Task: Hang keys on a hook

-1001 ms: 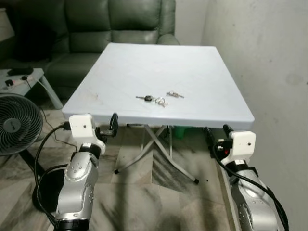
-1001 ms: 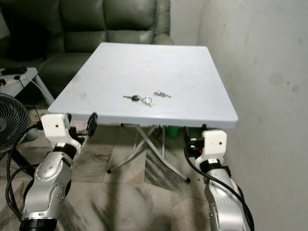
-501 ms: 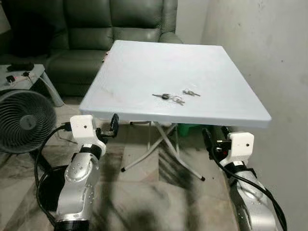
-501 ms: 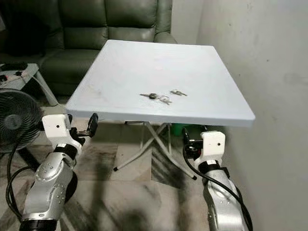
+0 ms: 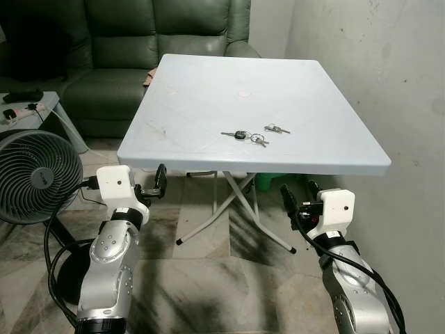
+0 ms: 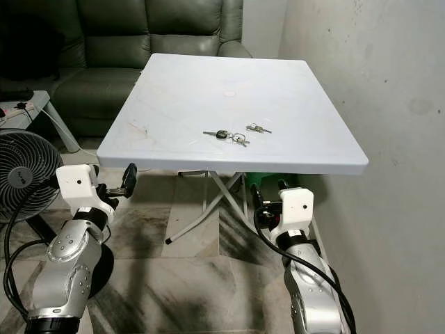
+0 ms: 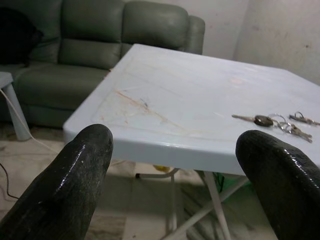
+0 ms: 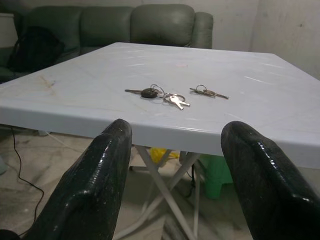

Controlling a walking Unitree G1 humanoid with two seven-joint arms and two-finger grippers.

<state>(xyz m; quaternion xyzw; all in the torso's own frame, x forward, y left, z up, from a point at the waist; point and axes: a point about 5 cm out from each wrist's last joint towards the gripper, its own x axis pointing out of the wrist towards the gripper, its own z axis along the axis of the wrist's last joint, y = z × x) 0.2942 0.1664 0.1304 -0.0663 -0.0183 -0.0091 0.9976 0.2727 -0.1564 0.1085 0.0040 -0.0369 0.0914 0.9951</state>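
On the white table (image 5: 208, 83), near its front edge, the keys (image 5: 245, 136) lie in a row across. The right gripper (image 5: 299, 199), fingers spread and empty, is nearer than the left gripper (image 5: 157, 182), likewise spread.

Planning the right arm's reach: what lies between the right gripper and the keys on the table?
Bare white tabletop and its near edge; the right wrist view shows it, looking past the right gripper to the keys.
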